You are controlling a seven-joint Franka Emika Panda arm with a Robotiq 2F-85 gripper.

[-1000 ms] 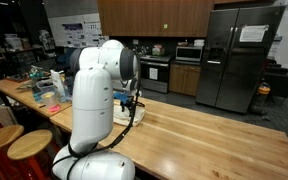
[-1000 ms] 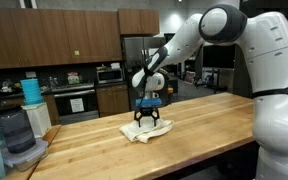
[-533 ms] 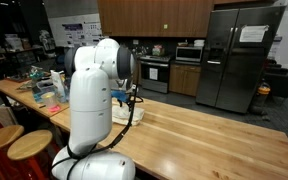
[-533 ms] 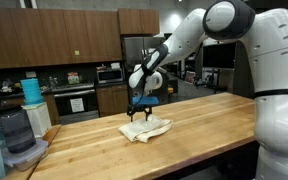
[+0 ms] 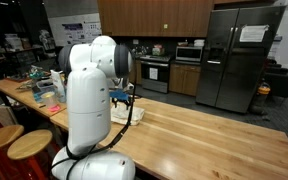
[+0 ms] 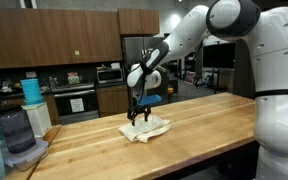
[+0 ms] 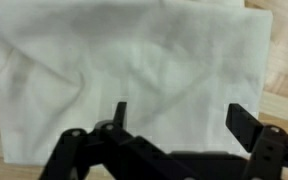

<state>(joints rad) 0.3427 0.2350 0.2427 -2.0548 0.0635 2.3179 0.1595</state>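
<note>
A folded white cloth lies on the butcher-block table; it also shows as a pale heap under the arm. My gripper hangs just above the cloth, jaws wide apart with nothing between them. The black fingertips frame the cloth's near part. In an exterior view the gripper hovers over the cloth's left side. From the opposite camera the white arm body hides little of the cloth.
A blender and stacked containers stand at the table's end. Clutter covers the far bench. Wooden stools stand beside the robot base. Kitchen cabinets, an oven and a steel fridge line the back.
The arm has swung slightly leftward over the cloth in the exterior view. The jaws have stayed wide apart.
</note>
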